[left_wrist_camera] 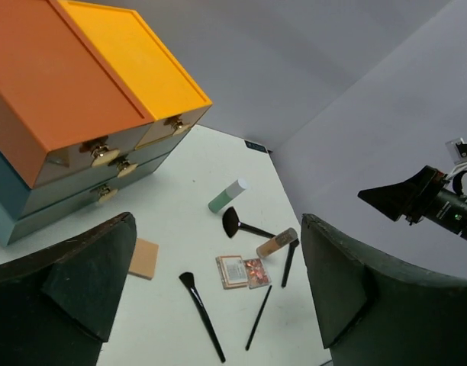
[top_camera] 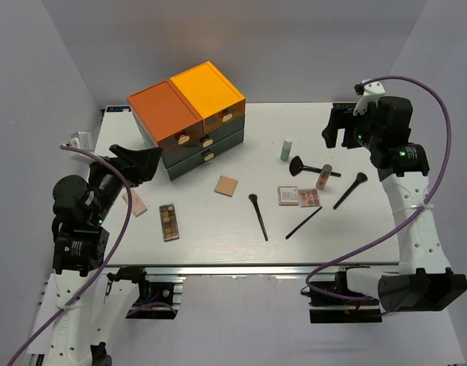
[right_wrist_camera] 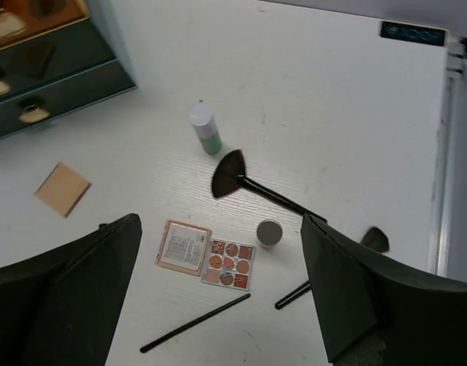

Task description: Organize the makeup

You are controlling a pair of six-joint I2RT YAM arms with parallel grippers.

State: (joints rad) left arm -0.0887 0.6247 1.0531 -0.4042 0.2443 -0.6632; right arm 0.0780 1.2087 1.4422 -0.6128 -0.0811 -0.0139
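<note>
Dark-green drawer box, orange tops [top_camera: 186,122]: drawers shut, contents hidden. Tan square compact [top_camera: 227,186] and long brown eyeshadow palette [top_camera: 169,222] on white table [top_camera: 218,244] just before box. Green-white bottle [top_camera: 286,148], beige bottle [top_camera: 323,177], black-handled brushes [top_camera: 258,216] right of box. Left gripper [top_camera: 138,164], right gripper [top_camera: 340,131]: jaws apart.

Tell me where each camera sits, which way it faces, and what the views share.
Top external: above and behind the robot, looking down on the table; left arm and right arm show, left claw and right claw open.
Left wrist: on the left arm, looking across at the drawer box and the right claw; own fingers frame the bottom.
Right wrist: on the right arm, looking down at the fan brush and green-white bottle; own fingers at the bottom.
Shared: both wrist views show that bottle, brush and the tan compact.
</note>
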